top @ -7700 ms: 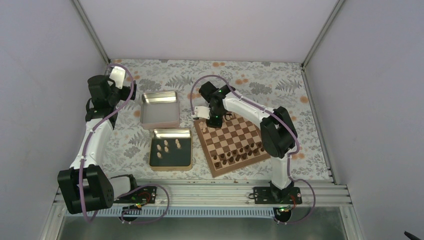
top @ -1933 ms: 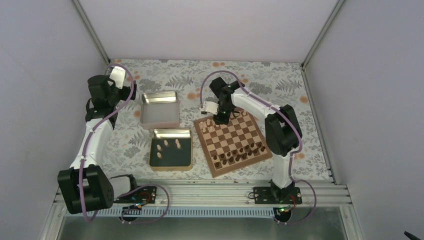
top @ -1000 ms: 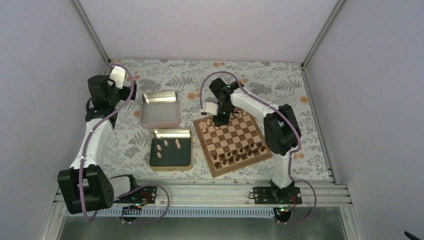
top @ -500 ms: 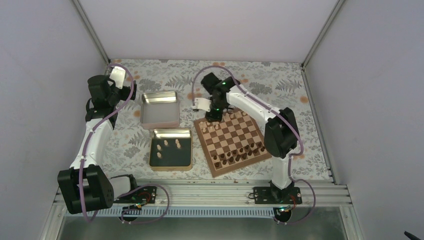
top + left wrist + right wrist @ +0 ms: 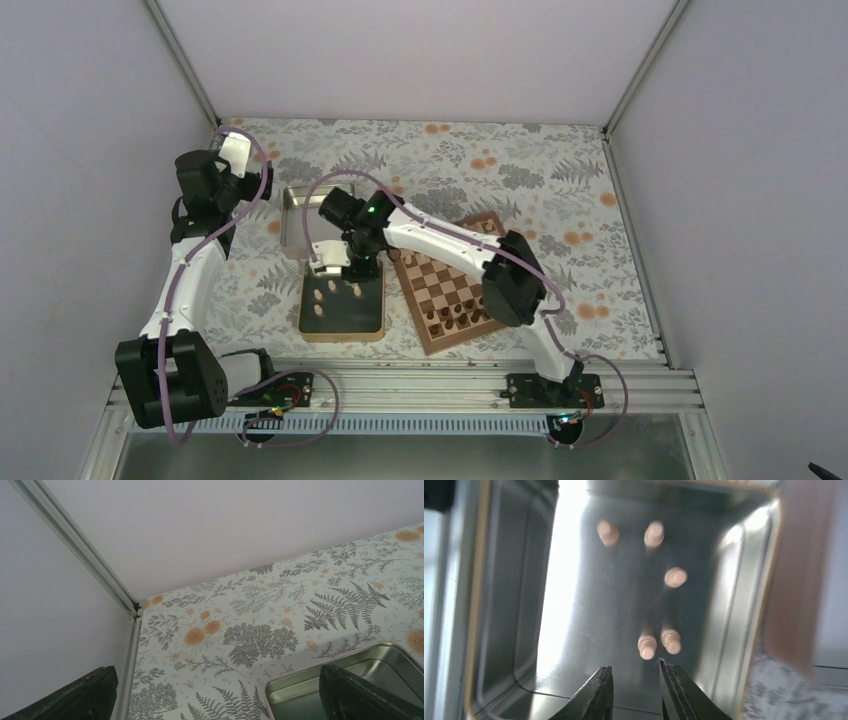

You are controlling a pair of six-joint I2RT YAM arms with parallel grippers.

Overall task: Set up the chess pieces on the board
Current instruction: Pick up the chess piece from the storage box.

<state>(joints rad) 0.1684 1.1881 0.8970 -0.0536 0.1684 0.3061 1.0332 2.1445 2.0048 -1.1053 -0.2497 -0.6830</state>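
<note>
Lilac walls (image 5: 400, 60), fern-print tabletop (image 5: 540, 170), right claw (image 5: 634, 674) parted, empty, above tin (image 5: 499, 605) of chess pieces (image 5: 647, 646), left claw (image 5: 220, 695) spread wide.

White arms (image 5: 190, 285), black joints (image 5: 205, 185) (lilac cables (image 5: 163, 340))

**Setting:** robot test cell, laboratory type.

**Enclosure:** plain pale panels (image 5: 400, 60) stand behind, left and right of the board (image 5: 447, 292). Aluminium profile uprights (image 5: 180, 60) rise at the two corners beyond the board.

**Worktop** (image 5: 560, 170): covered with a fern-and-flower printed sheet that runs out from under the board to all three panels.

**Mounting:** a slotted aluminium rail (image 5: 420, 378) runs along the edge in front of the board. Two black base plates are bolted to it, one just in front of the board (image 5: 553, 388) and one well to the left (image 5: 270, 395).

**Equipment:** two white-and-black jointed arms, the left arm (image 5: 190, 270) well left of the board and the right arm (image 5: 440, 235) crossing above it. Exposed lilac cables (image 5: 340, 175) loop along them, and a green indicator light (image 5: 372, 209) glows left of the board.
</note>
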